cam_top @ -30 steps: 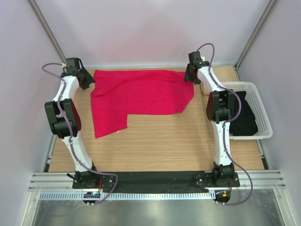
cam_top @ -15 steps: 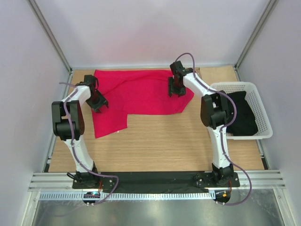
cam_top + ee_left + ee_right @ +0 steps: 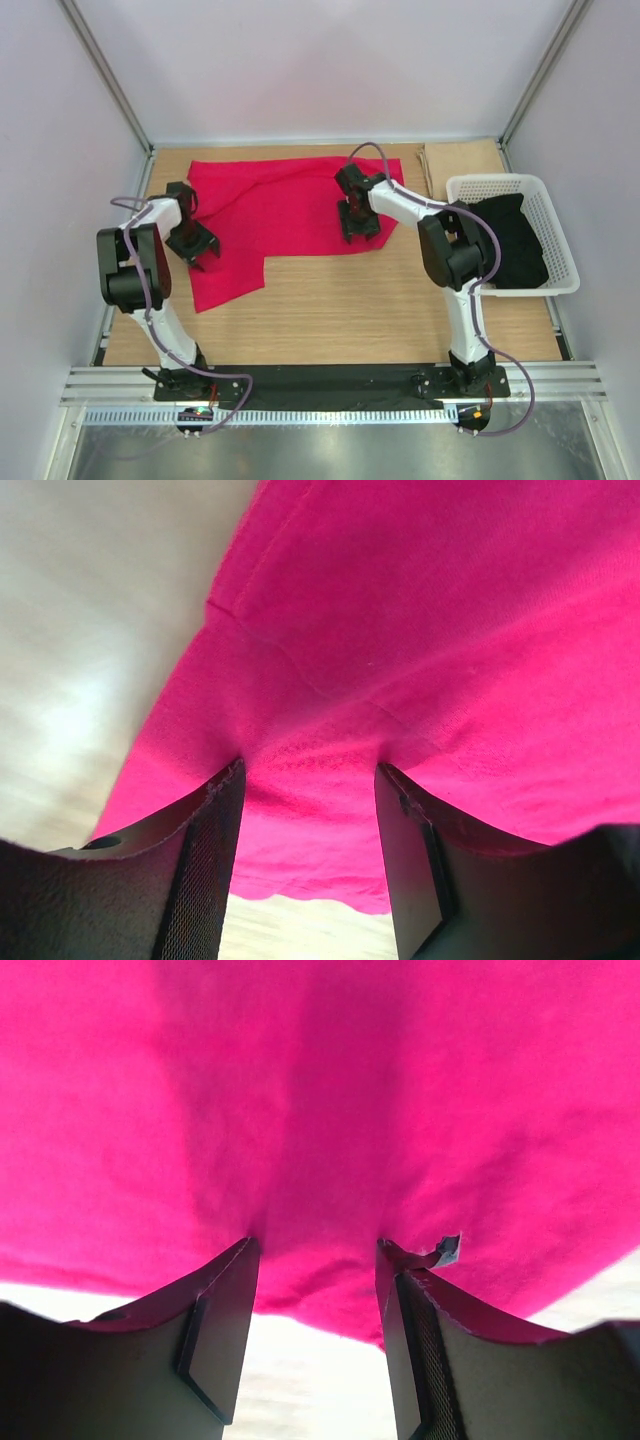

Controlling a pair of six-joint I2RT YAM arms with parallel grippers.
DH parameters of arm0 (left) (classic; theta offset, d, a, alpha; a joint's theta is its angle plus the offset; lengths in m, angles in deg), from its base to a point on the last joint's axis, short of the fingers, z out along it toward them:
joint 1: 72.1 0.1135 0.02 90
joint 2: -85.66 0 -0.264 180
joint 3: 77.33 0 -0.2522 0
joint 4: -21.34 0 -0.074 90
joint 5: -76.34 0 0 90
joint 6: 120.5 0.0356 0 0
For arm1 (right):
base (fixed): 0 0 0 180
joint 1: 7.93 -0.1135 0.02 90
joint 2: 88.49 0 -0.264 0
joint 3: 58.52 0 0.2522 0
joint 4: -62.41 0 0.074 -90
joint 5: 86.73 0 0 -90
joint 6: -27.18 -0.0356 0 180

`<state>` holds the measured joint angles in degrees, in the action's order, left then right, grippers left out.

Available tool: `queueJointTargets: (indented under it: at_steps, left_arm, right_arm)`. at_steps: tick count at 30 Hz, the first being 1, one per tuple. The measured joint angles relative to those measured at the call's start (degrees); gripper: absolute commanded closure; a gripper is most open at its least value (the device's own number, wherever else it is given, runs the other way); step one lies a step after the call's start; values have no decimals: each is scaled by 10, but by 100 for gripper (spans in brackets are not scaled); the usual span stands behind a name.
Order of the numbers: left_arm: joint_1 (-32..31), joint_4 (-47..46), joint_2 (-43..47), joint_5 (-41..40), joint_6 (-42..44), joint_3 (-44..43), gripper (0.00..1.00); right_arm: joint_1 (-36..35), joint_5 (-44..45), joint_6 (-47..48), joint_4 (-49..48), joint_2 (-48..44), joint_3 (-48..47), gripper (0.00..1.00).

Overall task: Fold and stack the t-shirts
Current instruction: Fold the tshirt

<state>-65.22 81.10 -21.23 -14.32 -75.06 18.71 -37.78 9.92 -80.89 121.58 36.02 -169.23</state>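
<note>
found the red t-shirt spread on the desk near the white basket, already folded in half lengthwise. had the right gripper down on the shirt's side nearest the basket, jaws parted, cloth puckered at the tips. had the left gripper likewise on the side farthest from the basket. probably set wide apart to slide the whole shirt toward me; could not tell whether any cloth was pinched.

A white plastic lattice basket is sitting on the light wooden table, well right of the right hand; a flat brown sheet is lying beyond both.
</note>
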Motion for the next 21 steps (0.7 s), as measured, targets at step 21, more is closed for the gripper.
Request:
queueJointTargets:
  at_steps: [21]
  left_arm:
    - [-9, 50, 234, 10, 72, 84, 45]
  right_arm:
    - [120, -125, -96, -109, -359, 339, 32]
